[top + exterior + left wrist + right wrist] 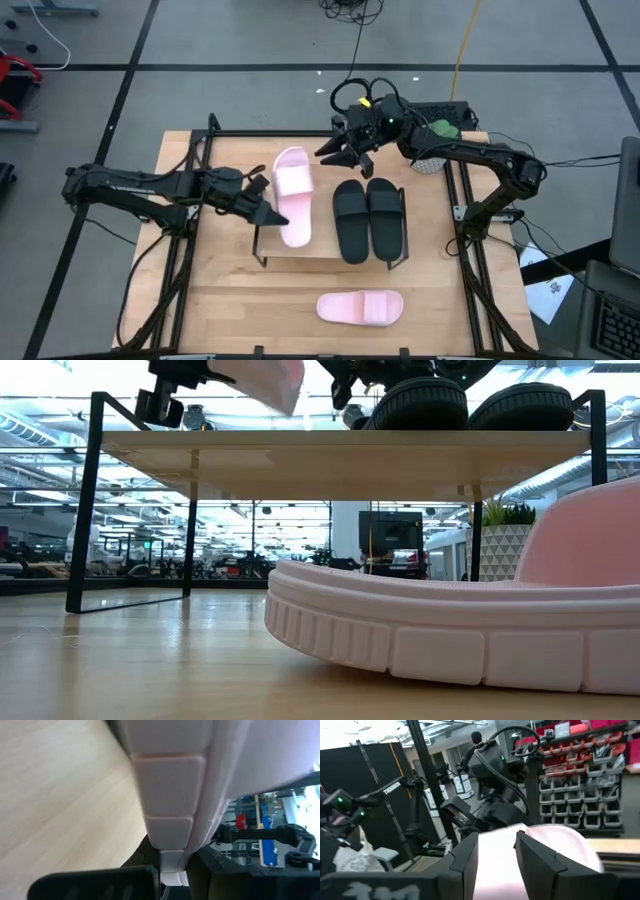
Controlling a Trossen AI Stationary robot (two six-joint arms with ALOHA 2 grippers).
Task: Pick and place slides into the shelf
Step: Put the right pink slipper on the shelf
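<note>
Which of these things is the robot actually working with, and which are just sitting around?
In the job:
- shelf
- black slides on it
- pink slide held by left gripper
- second pink slide on the table
- right gripper

Just about:
- green plant in white pot
- papers

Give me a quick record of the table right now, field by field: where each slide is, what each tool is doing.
Shelf: low rack on the table, wooden top.
Black slides: pair side by side on the shelf top.
Pink slide in the air: over the shelf's left part, gripped at its side edge by the left tool.
Other pink slide: on the table in front of the shelf.
Right tool: behind the shelf, near the held slide's far end, holding nothing.
</note>
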